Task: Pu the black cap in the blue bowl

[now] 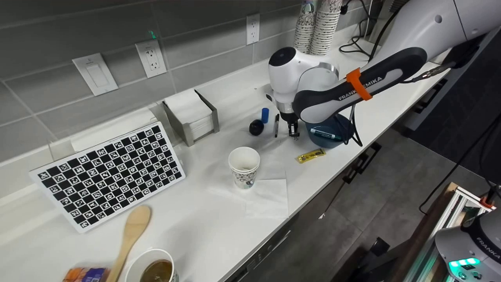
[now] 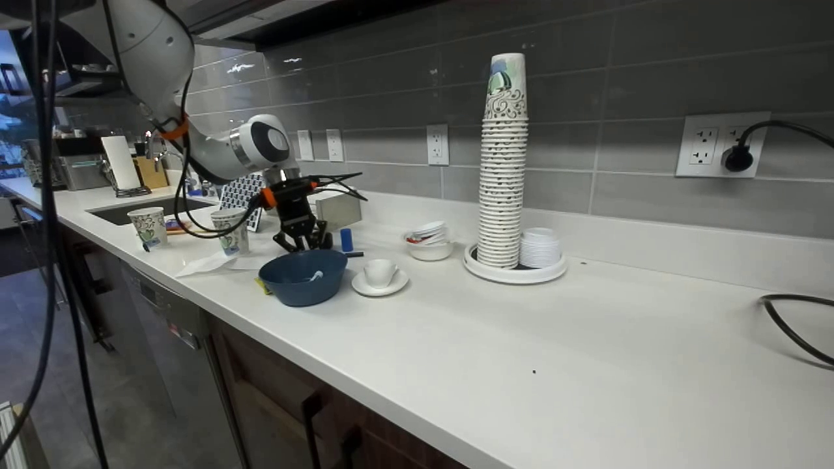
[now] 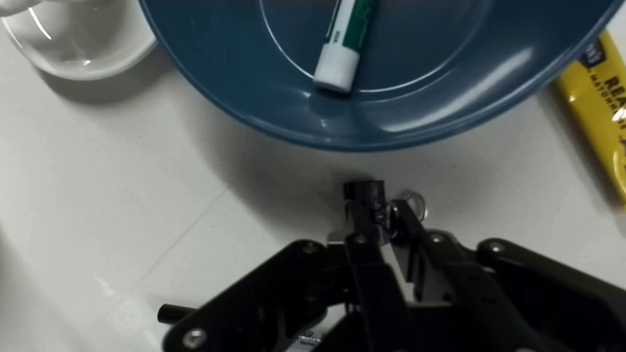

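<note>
The dark blue bowl (image 1: 323, 143) stands on the counter and shows in both exterior views (image 2: 301, 293). In the wrist view, the bowl (image 3: 234, 93) holds a green and white marker (image 3: 337, 68). My gripper (image 3: 384, 200) is low beside the bowl's rim, outside it, and also shows in both exterior views (image 1: 293, 132) (image 2: 303, 246). Its fingers are close together around a small black clip-like thing with thin wire loops (image 3: 381, 215), mostly hidden by the fingers. A round black object (image 1: 256, 127) lies apart on the counter. I cannot tell which black thing is the cap.
A dark marker (image 1: 276, 125) and a blue cylinder (image 1: 265, 115) are near the gripper. A yellow mayonnaise packet (image 1: 310, 155) lies by the bowl. A white cup (image 2: 380, 272) on a saucer is beside it. Paper cups (image 1: 244, 166) and a napkin (image 1: 270, 199) are nearby.
</note>
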`<action>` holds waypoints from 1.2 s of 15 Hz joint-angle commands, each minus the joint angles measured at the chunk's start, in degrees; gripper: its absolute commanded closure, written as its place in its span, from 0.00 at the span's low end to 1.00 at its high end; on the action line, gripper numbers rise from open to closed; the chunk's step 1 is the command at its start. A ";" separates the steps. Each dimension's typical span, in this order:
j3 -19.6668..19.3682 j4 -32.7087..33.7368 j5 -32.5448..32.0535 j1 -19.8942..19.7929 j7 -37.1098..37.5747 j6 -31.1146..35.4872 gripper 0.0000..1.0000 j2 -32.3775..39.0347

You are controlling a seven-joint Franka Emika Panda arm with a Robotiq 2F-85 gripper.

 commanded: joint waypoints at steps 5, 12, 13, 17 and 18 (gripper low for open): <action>1.72 -2.20 0.77 1.39 -0.30 -0.90 1.00 -7.24; 0.69 -4.97 1.18 -0.31 4.13 -2.39 1.00 -16.81; 0.16 -5.34 0.76 -0.84 4.29 -4.19 1.00 -17.69; -1.94 -6.04 -0.27 -3.17 4.78 -10.63 1.00 -18.81; -2.25 -5.77 0.21 -3.79 4.32 -11.53 1.00 -18.29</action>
